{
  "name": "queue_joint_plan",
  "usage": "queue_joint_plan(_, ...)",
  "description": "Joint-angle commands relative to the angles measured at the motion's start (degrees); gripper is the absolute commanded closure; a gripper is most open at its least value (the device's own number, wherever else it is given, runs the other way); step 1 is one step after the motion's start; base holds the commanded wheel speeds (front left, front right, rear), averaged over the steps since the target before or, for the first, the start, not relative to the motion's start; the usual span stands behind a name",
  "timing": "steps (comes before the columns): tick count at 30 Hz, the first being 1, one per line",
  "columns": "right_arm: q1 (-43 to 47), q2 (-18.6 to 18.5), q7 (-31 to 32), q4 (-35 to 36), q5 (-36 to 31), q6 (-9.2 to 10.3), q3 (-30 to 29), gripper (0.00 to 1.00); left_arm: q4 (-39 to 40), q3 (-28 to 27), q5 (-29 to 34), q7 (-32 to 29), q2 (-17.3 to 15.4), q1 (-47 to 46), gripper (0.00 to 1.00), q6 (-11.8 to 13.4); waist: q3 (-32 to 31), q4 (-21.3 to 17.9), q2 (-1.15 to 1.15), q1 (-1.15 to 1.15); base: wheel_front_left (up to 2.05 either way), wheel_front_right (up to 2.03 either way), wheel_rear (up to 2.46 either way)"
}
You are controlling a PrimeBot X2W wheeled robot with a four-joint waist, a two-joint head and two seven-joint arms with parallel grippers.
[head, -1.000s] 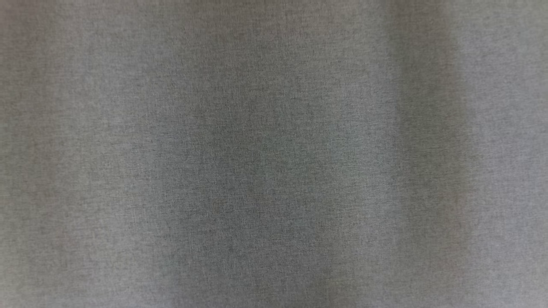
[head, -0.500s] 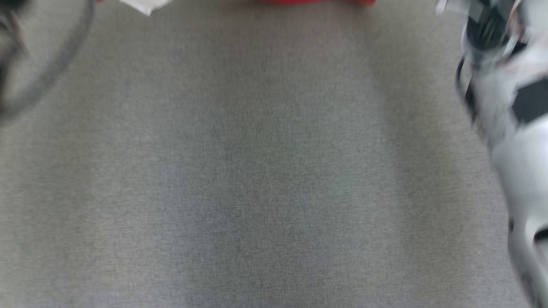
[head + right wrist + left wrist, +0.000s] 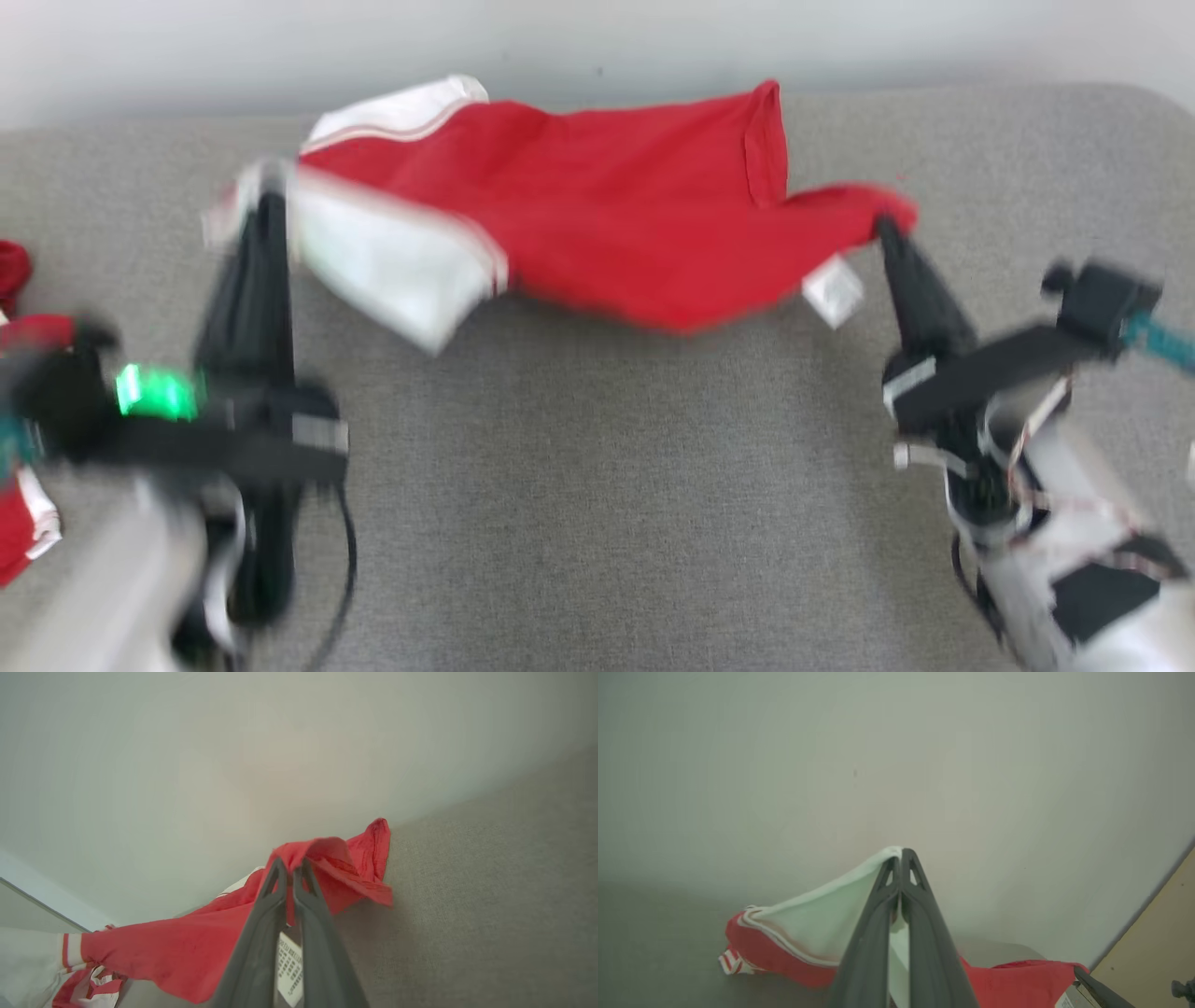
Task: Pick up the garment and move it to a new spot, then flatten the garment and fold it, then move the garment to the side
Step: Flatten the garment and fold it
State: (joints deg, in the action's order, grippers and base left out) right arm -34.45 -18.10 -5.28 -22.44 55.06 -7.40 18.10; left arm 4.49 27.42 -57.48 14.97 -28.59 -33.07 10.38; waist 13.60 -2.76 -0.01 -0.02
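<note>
The garment (image 3: 597, 224), bright red with white panels and stripe trim, hangs stretched between my two grippers above the grey surface near the far wall. My left gripper (image 3: 266, 191) is shut on a white panel corner (image 3: 859, 891). My right gripper (image 3: 882, 224) is shut on a red corner (image 3: 317, 851). A white label (image 3: 833, 291) dangles below that corner and shows behind the right fingers (image 3: 288, 966). The garment's middle sags between the two grips. The head view is blurred.
The grey fabric surface (image 3: 597, 523) spreads toward me under the garment. A pale wall (image 3: 597, 37) bounds its far edge. More red and white cloth (image 3: 19, 523) lies at the left edge. A tan upright panel (image 3: 1157, 942) shows at the right in the left wrist view.
The head camera has tilted up from bare grey surface, so the held garment, both grippers and the wall have come into the picture. The arms themselves moved too, though which way cannot be told.
</note>
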Motion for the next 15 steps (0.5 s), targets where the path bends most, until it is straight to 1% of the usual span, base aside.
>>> queue_joint_plan(1, 1.7, -0.3, 0.2, 0.9, 0.5, -0.19, -0.2, 1.0, 1.1, -1.0, -0.1, 0.2, 0.4, 2.9, 1.0, 0.6, -1.6, 0.3, 0.01, 0.02, 0.0, 0.0, 0.0)
queue_joint_plan(5, 9.6, -1.1, 1.1, 3.9, -0.2, -0.19, -1.3, 1.0, 4.3, -3.0, 0.0, 0.2, 1.9, 16.2, 1.0, 1.2, -3.2, 0.4, 0.01, 0.02, 0.0, 0.0, 0.0)
queue_joint_plan(9, 16.8, -1.6, 1.5, 4.2, -1.7, -0.19, -3.1, 1.0, 4.6, -4.1, 1.2, 0.2, 3.9, 26.1, 1.0, 1.1, -5.0, 0.9, 0.01, 0.02, 0.0, 0.0, 0.0)
queue_joint_plan(12, 21.9, -1.8, 1.9, 3.9, -3.8, -0.19, -4.1, 1.0, 3.1, -5.7, 0.1, 0.2, 6.8, 32.7, 1.0, 0.3, -6.4, 1.3, 0.01, 0.02, 0.0, 0.0, 0.0)
queue_joint_plan(15, 26.7, -1.3, 2.5, 3.7, -4.8, -0.19, -5.9, 1.0, 1.1, -6.1, 0.9, 0.2, 9.1, 37.5, 1.0, -0.9, -7.5, 1.8, 0.01, 0.02, 0.0, 0.0, 0.0)
